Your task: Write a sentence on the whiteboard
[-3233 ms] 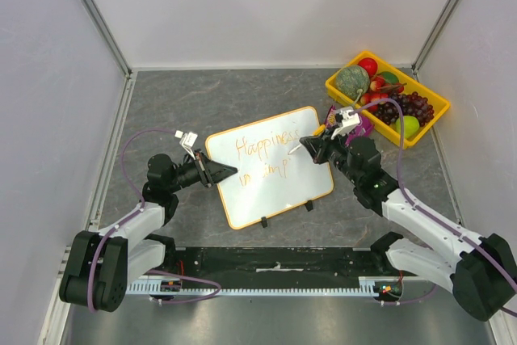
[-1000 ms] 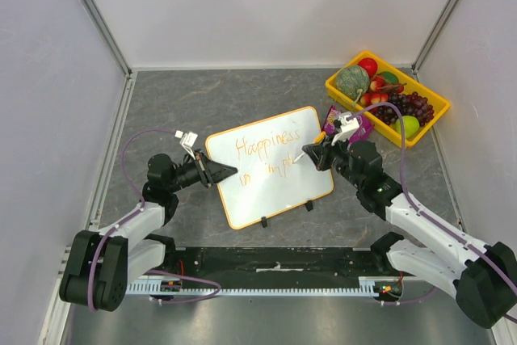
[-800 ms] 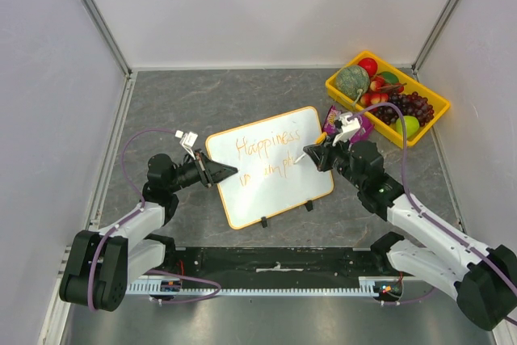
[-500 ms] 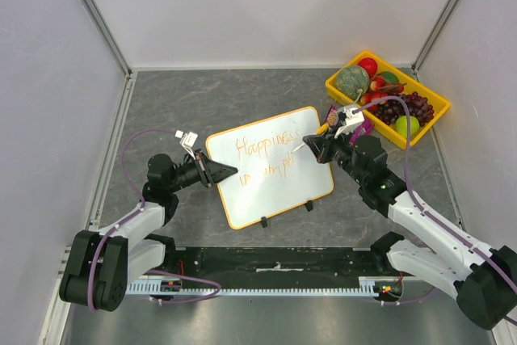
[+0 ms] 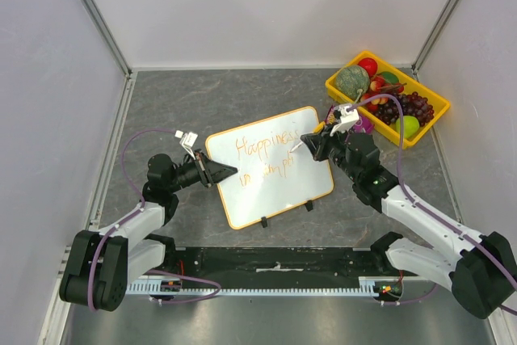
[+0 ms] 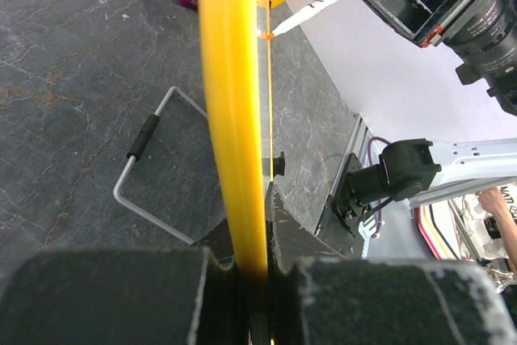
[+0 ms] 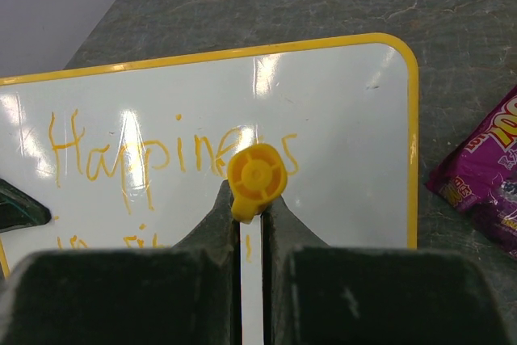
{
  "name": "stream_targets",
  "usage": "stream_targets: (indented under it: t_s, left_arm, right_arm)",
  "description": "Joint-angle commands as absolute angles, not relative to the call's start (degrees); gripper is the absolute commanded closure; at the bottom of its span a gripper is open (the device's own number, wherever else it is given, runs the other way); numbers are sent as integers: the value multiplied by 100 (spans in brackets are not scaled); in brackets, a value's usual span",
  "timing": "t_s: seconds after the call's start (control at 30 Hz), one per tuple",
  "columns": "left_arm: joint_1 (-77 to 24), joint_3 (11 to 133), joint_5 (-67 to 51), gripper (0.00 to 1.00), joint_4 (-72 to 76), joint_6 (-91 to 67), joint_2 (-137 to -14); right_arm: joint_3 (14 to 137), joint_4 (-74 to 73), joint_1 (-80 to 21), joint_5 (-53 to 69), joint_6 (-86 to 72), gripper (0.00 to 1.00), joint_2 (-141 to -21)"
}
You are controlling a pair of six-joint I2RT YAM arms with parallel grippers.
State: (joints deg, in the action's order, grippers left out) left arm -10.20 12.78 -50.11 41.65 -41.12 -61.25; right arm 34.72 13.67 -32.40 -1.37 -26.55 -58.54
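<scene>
Left wrist: whiteboard (image 6: 231, 119) rim tight between left gripper (image 6: 252, 271) fingers (image 6: 121, 296)

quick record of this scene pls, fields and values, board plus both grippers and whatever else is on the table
whiteboard: yellow rim, lying askew to the table edges
sentence: orange, two lines, "Happiness" on top; lower line looks unfinished
left gripper: shut on the whiteboard's left rim
right gripper: shut on the marker, over the board's right part
marker tip: pointing at the board; contact unclear
tray: yellow, far right corner, holding fruit
packet: purple, between tray and whiteboard
</scene>
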Motion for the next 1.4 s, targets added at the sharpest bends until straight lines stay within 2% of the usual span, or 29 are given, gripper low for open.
stream_targets:
  t_s: [0.0,0.43,0.77,1.37]
  left_arm:
    - [-1020,1151,-4887,98,3779,-3173,-6223]
    - [-1020,1151,-4869,98,3762,-3173,-6196]
    - [-1020,1151,-4869,98,3771,-3173,-6223]
    - [-1020,1125,-4869,98,3735,-3182,-6170]
  right_arm:
    - [3235,1503,-3225,-360,-2601,100,-5836]
    - [3498,1178,-3217,-255,-2769,100,-4931]
    - [3129,958,-3217,-193,-2619,100,-4544]
    - [3208,729,-3076,-18,-2435,100,-4579]
